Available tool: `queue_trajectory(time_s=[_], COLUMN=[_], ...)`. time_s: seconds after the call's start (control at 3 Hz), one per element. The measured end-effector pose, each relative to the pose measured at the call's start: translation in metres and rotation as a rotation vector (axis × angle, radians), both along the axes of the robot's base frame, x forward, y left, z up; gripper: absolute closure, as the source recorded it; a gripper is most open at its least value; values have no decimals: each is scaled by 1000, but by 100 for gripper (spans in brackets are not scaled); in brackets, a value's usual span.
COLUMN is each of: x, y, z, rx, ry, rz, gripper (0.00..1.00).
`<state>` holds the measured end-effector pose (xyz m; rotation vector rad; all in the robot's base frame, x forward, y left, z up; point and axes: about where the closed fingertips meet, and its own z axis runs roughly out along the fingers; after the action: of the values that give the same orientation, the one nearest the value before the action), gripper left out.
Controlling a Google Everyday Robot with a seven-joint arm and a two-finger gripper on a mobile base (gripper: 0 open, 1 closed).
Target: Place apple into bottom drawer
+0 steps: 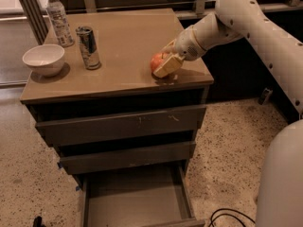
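The red-orange apple (156,61) is near the front right of the cabinet top (128,41). My gripper (165,63) is around the apple, one cream finger (166,66) in front of it and the other behind, and seems closed on it. The apple still rests on the cabinet top. The bottom drawer (135,197) is pulled out below, its flat grey inside bare. The two drawers above it are closed.
A white bowl (43,58), a silver drink can (88,47) and a clear water bottle (58,18) stand on the left of the cabinet top. My white arm (265,27) reaches in from the right. A black cable (227,217) lies on the speckled floor.
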<state>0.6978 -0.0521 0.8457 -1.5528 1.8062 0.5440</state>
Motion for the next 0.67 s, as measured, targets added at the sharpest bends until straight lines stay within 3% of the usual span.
queue_trajectory(time_s=[0.33,0.67], x=[-20,-58], y=[3,5], z=[16,31], rx=[27,56], ry=[-37,-78], rz=[24,51], gripper=[100,100])
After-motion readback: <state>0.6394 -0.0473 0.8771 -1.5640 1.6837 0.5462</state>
